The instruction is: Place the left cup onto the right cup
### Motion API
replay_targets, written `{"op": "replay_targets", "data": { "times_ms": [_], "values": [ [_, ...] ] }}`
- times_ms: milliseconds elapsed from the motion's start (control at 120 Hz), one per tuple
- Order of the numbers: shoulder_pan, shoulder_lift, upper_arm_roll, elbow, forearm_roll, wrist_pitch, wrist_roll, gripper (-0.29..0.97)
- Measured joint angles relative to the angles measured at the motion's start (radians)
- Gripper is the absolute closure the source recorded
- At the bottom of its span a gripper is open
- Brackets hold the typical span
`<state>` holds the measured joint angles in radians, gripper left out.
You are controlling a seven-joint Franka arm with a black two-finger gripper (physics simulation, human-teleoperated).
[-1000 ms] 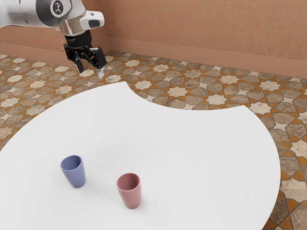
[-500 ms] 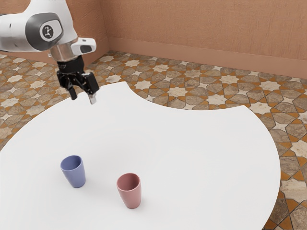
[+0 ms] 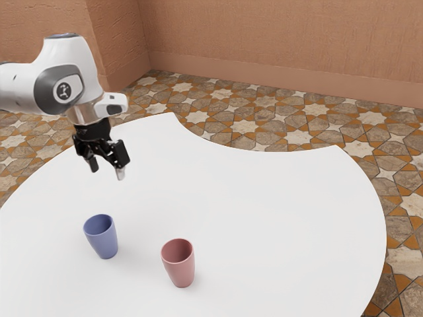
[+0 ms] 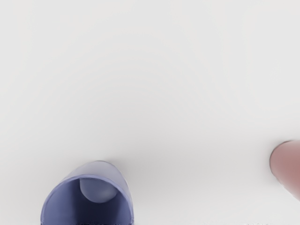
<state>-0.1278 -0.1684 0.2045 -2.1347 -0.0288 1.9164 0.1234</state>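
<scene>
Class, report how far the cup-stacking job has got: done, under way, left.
Done: nothing yet; the blue cup and the pink cup both stand upright, apart, on the white table. Under way: the gripper hangs open and empty above the table, short of the blue cup. Left: grasp the blue cup, lift it, set it onto the pink cup.

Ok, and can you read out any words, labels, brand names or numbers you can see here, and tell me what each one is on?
There is no readable text.
The blue cup and the pink cup are plain, with no label or print.
The white table has no writing.
The arm's grey joint cap has a small dark round mark, a symbol rather than letters or numbers.
The floor tiles and the wall show only patterns.
</scene>
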Motion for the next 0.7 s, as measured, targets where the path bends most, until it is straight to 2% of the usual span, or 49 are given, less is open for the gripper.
{"op": "replay_targets", "data": {
  "times_ms": [367,700],
  "values": [
    [0.004,-0.06,0.002,-0.147,0.009,0.082,-0.008,0.0],
    [0.004,-0.072,0.003,-0.287,0.013,0.218,-0.009,0.0]
  ]
}}
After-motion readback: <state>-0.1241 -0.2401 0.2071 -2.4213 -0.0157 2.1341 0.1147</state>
